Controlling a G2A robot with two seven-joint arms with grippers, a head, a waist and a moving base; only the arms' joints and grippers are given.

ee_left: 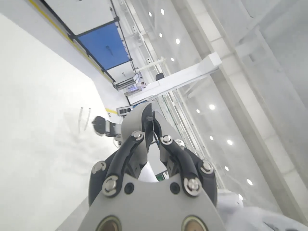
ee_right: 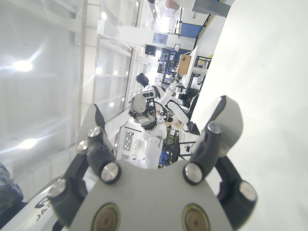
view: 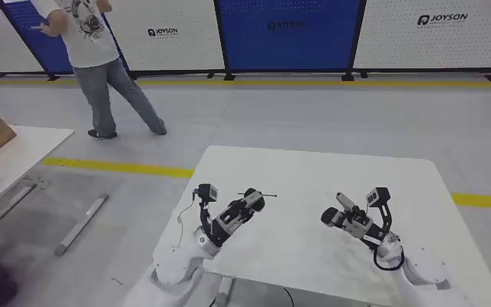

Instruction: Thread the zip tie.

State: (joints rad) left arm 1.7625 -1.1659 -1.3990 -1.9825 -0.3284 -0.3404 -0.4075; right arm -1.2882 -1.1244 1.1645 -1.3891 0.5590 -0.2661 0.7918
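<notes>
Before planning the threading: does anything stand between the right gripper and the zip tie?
Nothing visible does. The left gripper is shut on the zip tie above the table. The right gripper is open and points toward it, with only open space between them.

White arms (view: 180, 265), grey fingers (ee_right: 232, 118) on black linkages, silver screws (ee_right: 110, 170), black wrist cable (view: 381, 261).

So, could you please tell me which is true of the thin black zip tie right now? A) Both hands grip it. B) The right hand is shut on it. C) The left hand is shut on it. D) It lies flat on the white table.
C: the left hand is closed on the thin black zip tie, while the right hand is open and empty.
</notes>
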